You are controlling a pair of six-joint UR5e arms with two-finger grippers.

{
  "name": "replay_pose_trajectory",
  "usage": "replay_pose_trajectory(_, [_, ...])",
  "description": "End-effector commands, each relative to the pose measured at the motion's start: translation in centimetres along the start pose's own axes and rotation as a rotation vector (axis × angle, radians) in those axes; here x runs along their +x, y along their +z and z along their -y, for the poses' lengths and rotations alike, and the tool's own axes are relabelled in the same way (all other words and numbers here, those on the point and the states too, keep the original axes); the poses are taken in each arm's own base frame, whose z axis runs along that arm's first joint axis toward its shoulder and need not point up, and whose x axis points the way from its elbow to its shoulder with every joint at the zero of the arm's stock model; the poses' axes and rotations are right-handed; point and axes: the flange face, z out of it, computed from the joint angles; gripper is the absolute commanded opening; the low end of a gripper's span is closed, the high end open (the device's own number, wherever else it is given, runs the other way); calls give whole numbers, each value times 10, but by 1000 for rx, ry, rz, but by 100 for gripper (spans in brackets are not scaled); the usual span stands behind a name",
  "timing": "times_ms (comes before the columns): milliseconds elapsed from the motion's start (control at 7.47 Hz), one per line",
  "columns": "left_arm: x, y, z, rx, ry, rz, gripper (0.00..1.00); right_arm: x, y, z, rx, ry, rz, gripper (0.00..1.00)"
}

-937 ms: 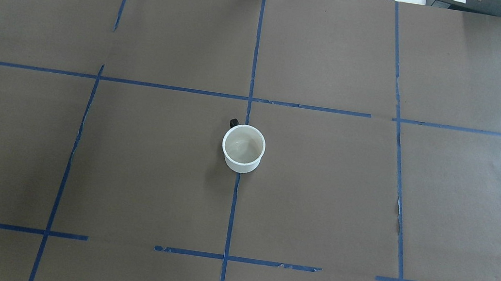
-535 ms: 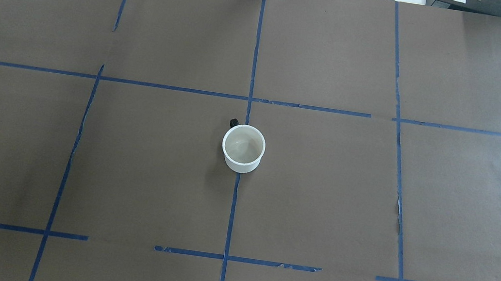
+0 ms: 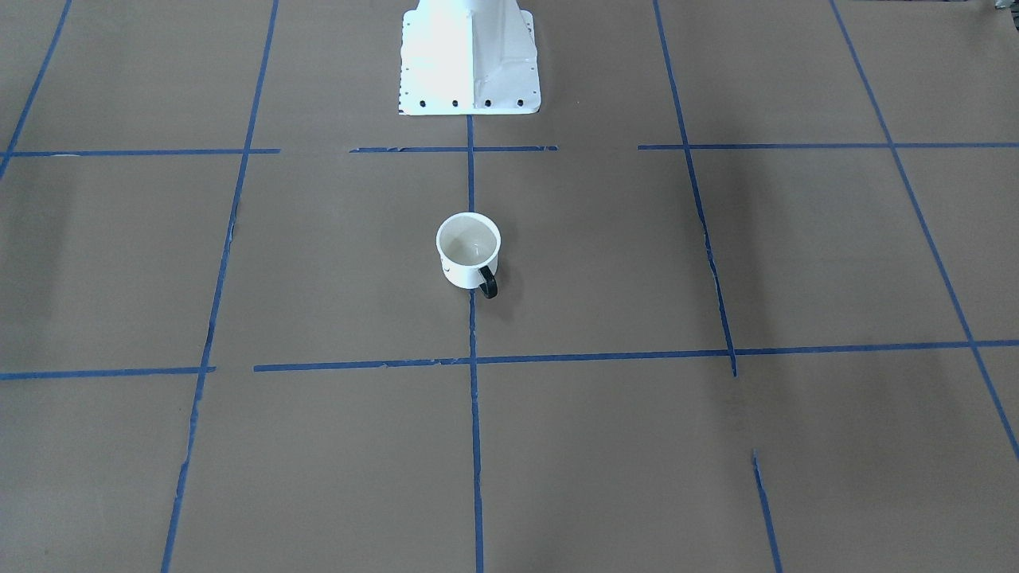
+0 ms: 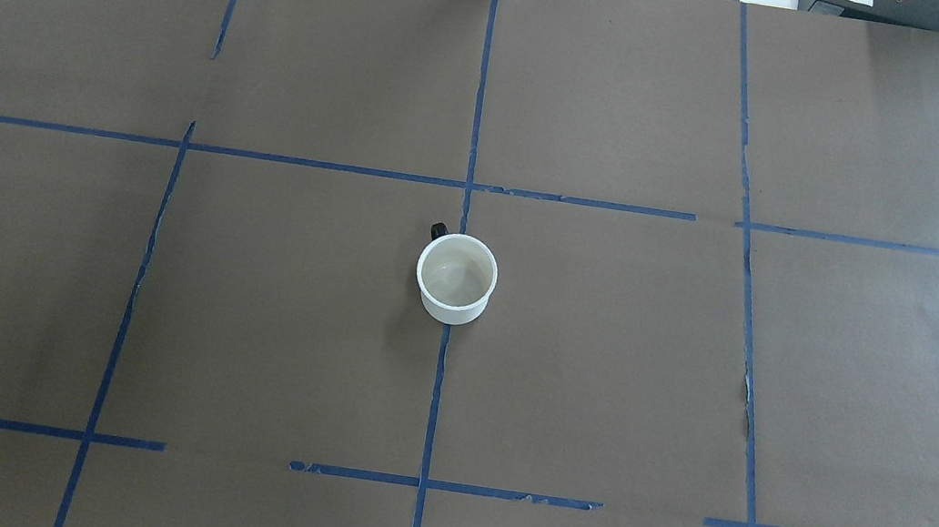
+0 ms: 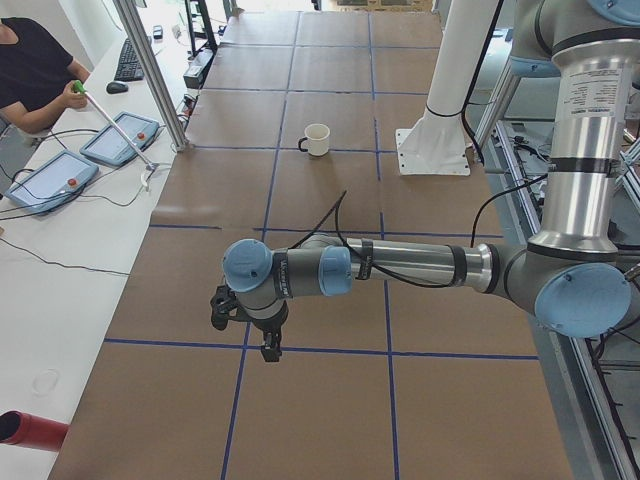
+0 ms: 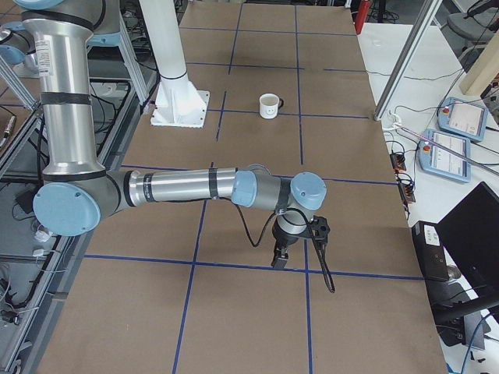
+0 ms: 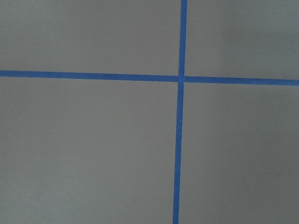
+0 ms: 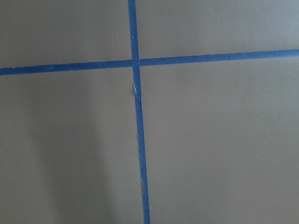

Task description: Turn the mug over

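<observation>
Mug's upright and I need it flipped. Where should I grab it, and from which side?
Probably the bare wall of the mug on the robot's near side, coming in level. It stands upright, mouth up, and its black handle points away from the robot, slightly to its left, so that wall is clear.
</observation>
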Motion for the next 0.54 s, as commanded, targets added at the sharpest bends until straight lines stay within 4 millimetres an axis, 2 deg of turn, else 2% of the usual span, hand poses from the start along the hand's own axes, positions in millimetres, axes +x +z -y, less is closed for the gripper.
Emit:
replay_pose_trajectory(0, [3,-3,1,7,7,0,100,0,0,0,0,0,0,100])
replay_pose_trajectory(402, [6,-6,4,11,12,1,100,0,0,0,0,0,0,100])
